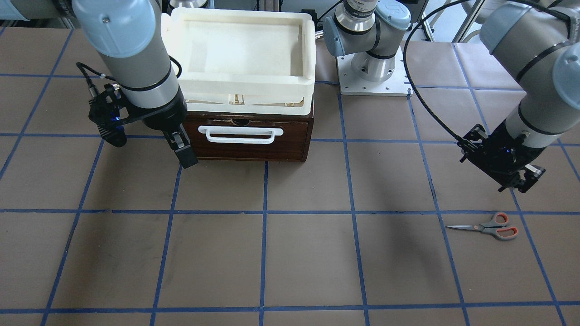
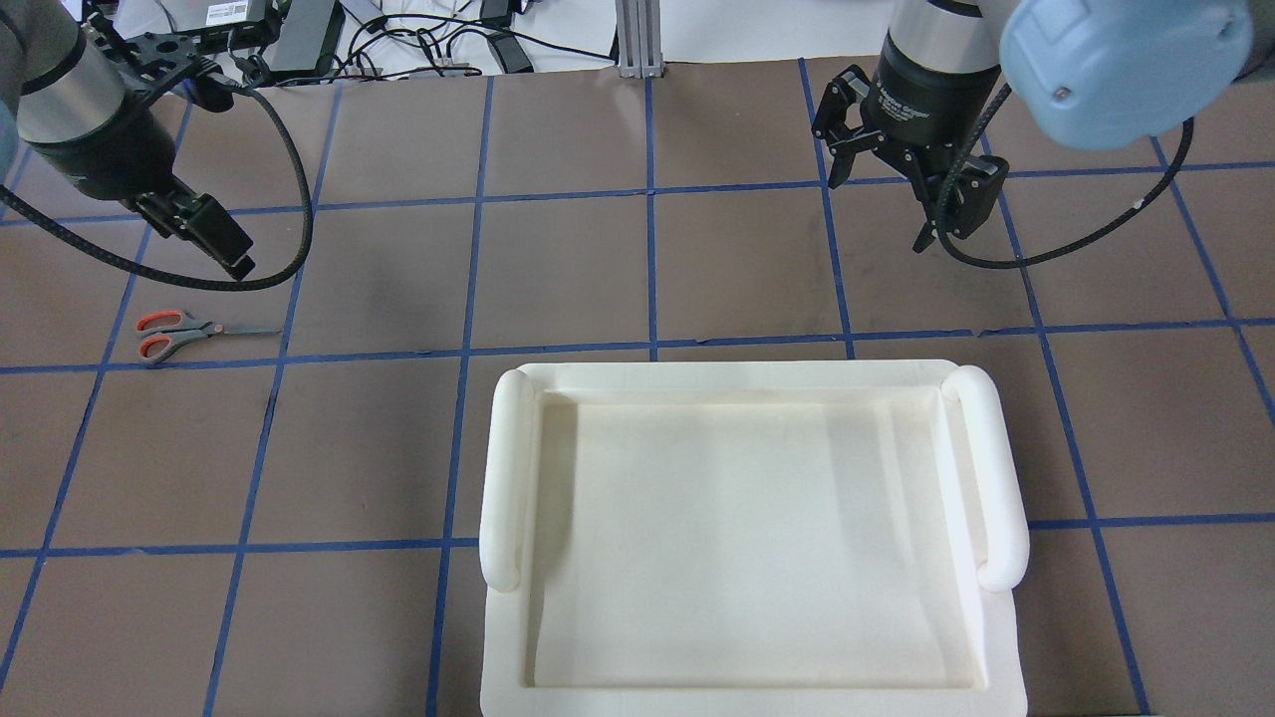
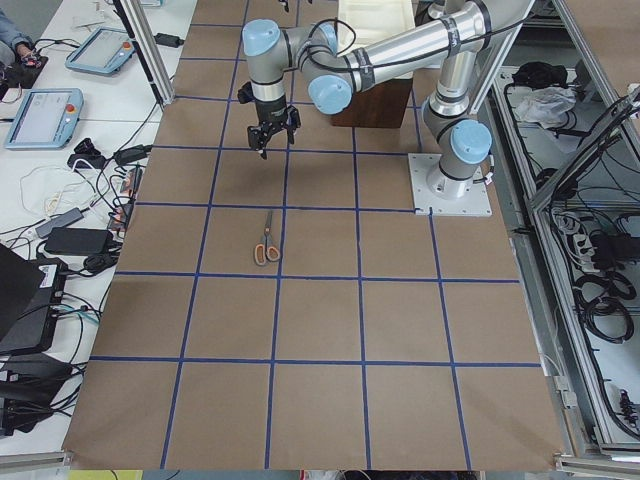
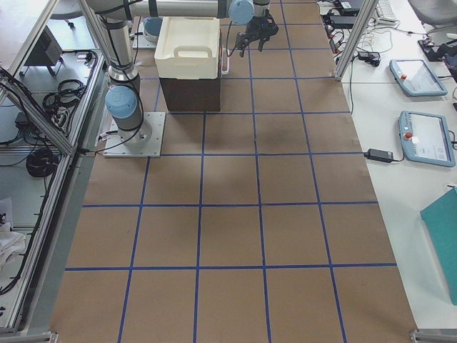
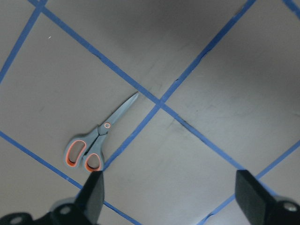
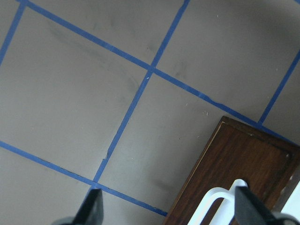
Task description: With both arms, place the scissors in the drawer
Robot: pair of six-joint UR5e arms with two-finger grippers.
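Note:
The scissors [image 1: 487,228] lie flat on the brown table, blades shut; they also show in the overhead view [image 2: 184,331] and the left wrist view [image 5: 96,140]. My left gripper [image 1: 521,180] hovers open above and just behind them, empty; its fingertips [image 5: 93,187] stand wide apart. The dark brown drawer [image 1: 290,145] is shut, its white bar handle [image 1: 240,134] facing out. My right gripper [image 1: 181,151] is open and empty beside the drawer's front corner, near the handle's end [image 6: 218,201].
A cream-white foam tray [image 1: 240,81] sits on top of the drawer box and hides it in the overhead view [image 2: 508,468]. The left arm's base [image 1: 371,68] stands behind the box. Blue tape lines grid the table.

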